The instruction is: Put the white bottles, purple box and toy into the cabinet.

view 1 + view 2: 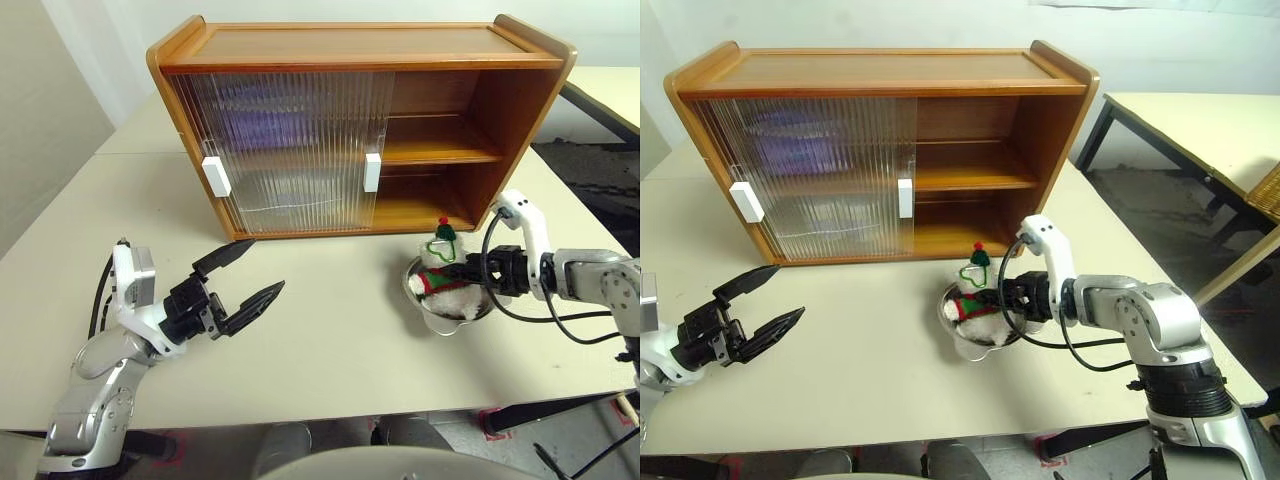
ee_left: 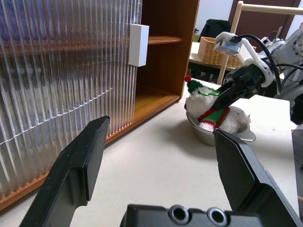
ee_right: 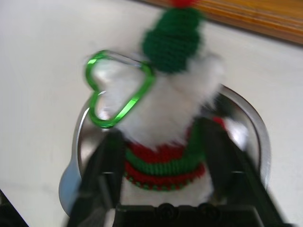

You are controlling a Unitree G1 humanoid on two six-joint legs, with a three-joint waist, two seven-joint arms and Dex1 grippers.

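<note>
Table (image 1: 330, 330) | toy (image 3: 165, 142) in bowl (image 1: 440, 318) — right hand (image 3: 163, 156) fingers astride it, part-closed | left hand (image 1: 245, 280) wide open, empty

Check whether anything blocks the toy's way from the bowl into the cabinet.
Nothing visible does. The toy sits in the bowl right before the cabinet's open right half; both sliding doors stand on the left. The right pincer straddles its sweater.

One cabinet (image 1: 360, 130) stands at the desk's (image 1: 330, 350) back edge; two sliding doors, two white handles (image 1: 216, 176); one toy (image 1: 440, 270) in one bowl (image 1: 437, 318); one green clip (image 3: 118, 90).
</note>
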